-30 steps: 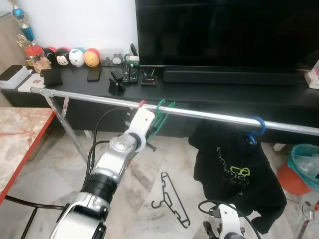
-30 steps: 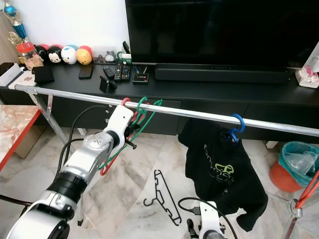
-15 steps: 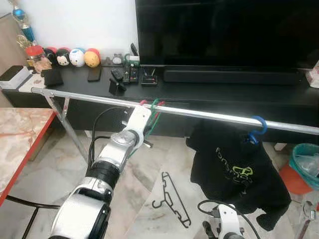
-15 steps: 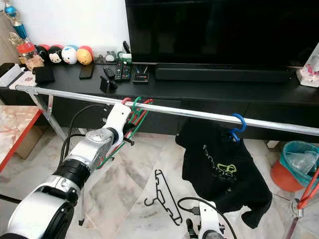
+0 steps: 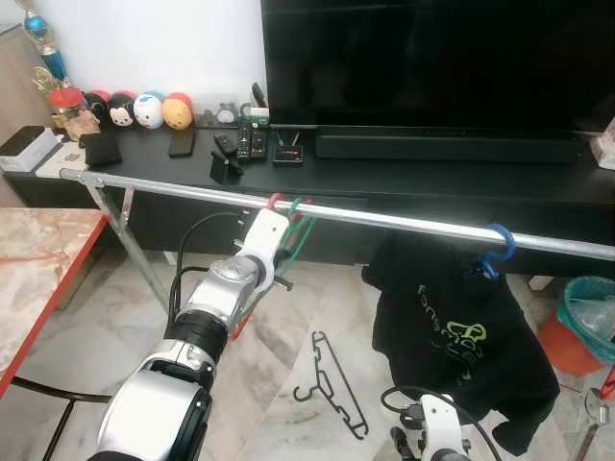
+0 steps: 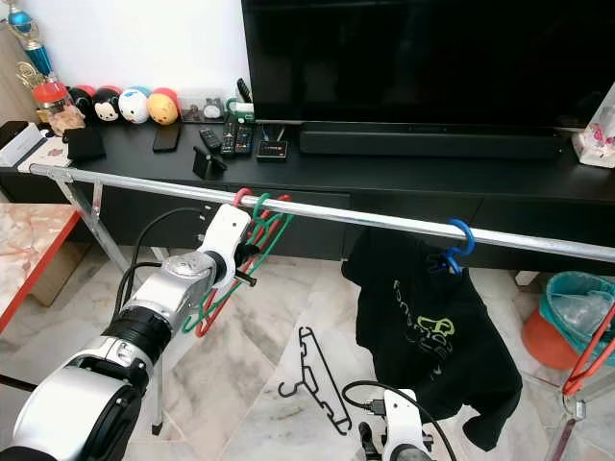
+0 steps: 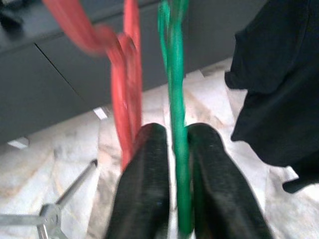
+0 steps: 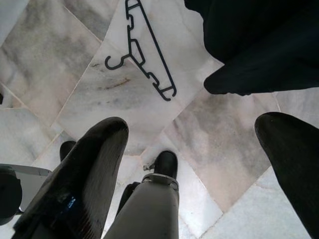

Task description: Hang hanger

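Left gripper [image 7: 172,164]: mine, clamped on green hanger [image 7: 172,74], frame centre; light, stiff, slippery — hold neck.

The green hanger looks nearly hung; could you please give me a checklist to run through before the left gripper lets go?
1. Green hanger hook over the rail: ok.
2. Left gripper shut on the green hanger: ok.
3. Red hanger hooked beside it, untangled: cannot tell.
4. Black shirt on the blue hanger hangs apart: ok.
5. Black hanger lies on the floor: ok.
6. Right gripper open, idle: ok.
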Tool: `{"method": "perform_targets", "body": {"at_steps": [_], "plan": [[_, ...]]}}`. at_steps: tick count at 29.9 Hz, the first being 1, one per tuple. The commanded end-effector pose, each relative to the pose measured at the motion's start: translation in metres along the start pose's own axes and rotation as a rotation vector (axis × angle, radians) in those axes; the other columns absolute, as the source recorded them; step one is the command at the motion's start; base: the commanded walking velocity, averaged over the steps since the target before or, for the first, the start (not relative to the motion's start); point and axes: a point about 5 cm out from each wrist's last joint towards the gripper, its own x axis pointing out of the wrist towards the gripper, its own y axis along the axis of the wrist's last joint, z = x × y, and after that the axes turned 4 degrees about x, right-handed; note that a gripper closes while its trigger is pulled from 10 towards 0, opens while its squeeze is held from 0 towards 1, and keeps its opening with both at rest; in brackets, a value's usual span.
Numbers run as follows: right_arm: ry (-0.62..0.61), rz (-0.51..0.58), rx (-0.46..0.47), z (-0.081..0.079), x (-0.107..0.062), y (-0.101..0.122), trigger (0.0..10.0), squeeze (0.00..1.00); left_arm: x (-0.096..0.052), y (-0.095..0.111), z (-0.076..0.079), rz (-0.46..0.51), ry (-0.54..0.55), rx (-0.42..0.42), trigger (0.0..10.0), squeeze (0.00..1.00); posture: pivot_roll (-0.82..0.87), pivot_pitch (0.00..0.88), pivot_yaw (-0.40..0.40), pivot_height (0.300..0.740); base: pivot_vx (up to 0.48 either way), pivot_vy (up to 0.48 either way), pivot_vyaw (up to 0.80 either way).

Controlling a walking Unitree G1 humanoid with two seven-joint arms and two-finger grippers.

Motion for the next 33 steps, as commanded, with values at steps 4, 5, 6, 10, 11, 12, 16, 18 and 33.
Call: {"method": "perform_targets", "body": {"at_steps": [4,5,6,10,11,12,16,18,33], "plan": [[-0.002,0.002,0.010,0.000,0.000,0.000,10.0,0.00,0.000,0.003,0.000,0.014,-0.018,-0.003,10.0,1.00,-0.01,0.000,0.019,0.736,0.000,0.000,0.00],[-0.002,0.002,0.010,0.000,0.000,0.000,10.0,0.00,0.000,0.004,0.001,0.016,-0.019,-0.003,10.0,1.00,-0.01,0.000,0.019,0.736,0.000,0.000,0.00],[-0.002,0.002,0.010,0.000,0.000,0.000,10.0,0.00,0.000,0.004,0.001,0.026,-0.023,-0.008,10.0,1.00,-0.01,0.000,0.018,0.736,0.000,0.000,0.00],[-0.001,0.002,0.008,0.000,0.000,0.000,10.0,0.00,-0.002,0.005,-0.001,0.038,-0.024,-0.012,10.0,1.00,0.00,0.000,0.017,0.736,0.000,0.000,0.00],[-0.001,0.002,0.007,0.000,0.000,0.000,10.0,0.00,-0.003,0.006,-0.001,0.042,-0.023,-0.013,10.0,1.00,0.00,0.000,0.017,0.736,0.000,0.000,0.00],[0.000,0.002,0.006,0.000,0.000,0.000,10.0,0.00,-0.004,0.007,-0.003,0.051,-0.020,-0.012,10.0,1.00,0.00,0.000,0.017,0.736,0.000,0.000,0.00],[0.001,0.002,0.005,0.000,0.000,0.000,10.0,0.00,-0.009,0.013,-0.007,0.094,-0.009,-0.014,10.0,1.00,0.00,0.000,0.017,0.736,0.000,0.000,0.00],[0.001,0.001,0.005,0.000,0.000,0.000,10.0,0.00,-0.013,0.018,-0.010,0.122,-0.007,-0.002,10.0,1.00,0.00,0.000,0.014,0.736,0.000,0.000,0.00],[0.002,0.000,0.004,0.000,0.000,0.000,10.0,0.00,-0.078,0.015,-0.029,0.195,0.007,0.057,10.0,0.00,0.01,0.000,0.012,0.736,0.000,0.000,0.00]]}}
